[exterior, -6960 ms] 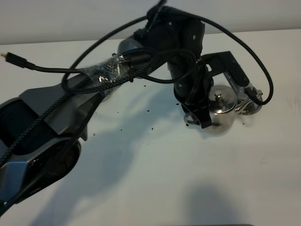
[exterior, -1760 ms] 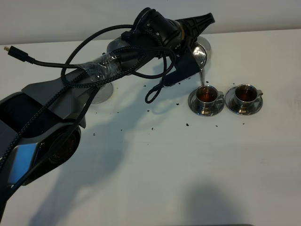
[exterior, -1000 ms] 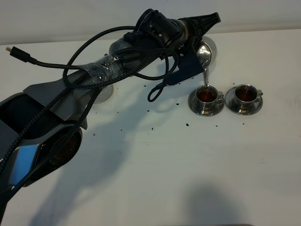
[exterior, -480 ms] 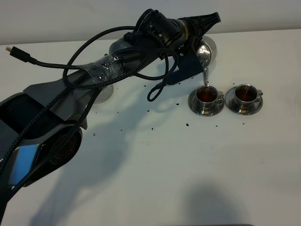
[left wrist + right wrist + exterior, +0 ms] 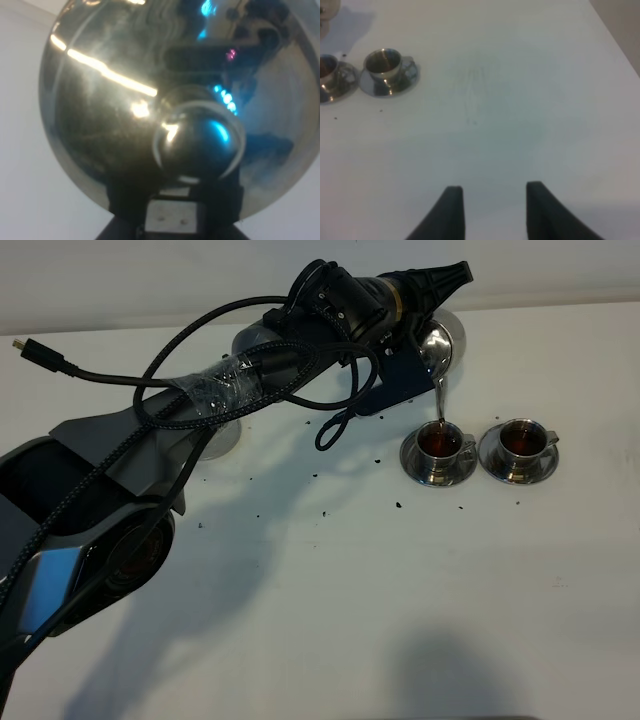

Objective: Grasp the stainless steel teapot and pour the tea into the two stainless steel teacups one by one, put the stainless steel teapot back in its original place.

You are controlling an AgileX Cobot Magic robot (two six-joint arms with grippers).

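Observation:
My left gripper [image 5: 415, 335] is shut on the stainless steel teapot [image 5: 441, 342] and holds it tilted above the table. A thin stream of tea runs from its spout into the left teacup [image 5: 438, 442], which holds brown tea. The right teacup [image 5: 520, 440] also holds tea. Each cup stands on its own saucer. The left wrist view is filled by the teapot's lid [image 5: 115, 95] and knob [image 5: 197, 140]. My right gripper [image 5: 495, 210] is open and empty over bare table, with both cups [image 5: 384, 62] far ahead of it.
The cupless round steel saucer [image 5: 225, 445] lies at the left, partly hidden under my left arm. Dark tea specks [image 5: 398, 504] dot the white table around the middle. A black cable [image 5: 60, 370] loops over the left arm.
Seven seconds ago the teapot was by the right cup. It now pours into the left cup, and over the last second it has tilted slightly further with the stream still running.

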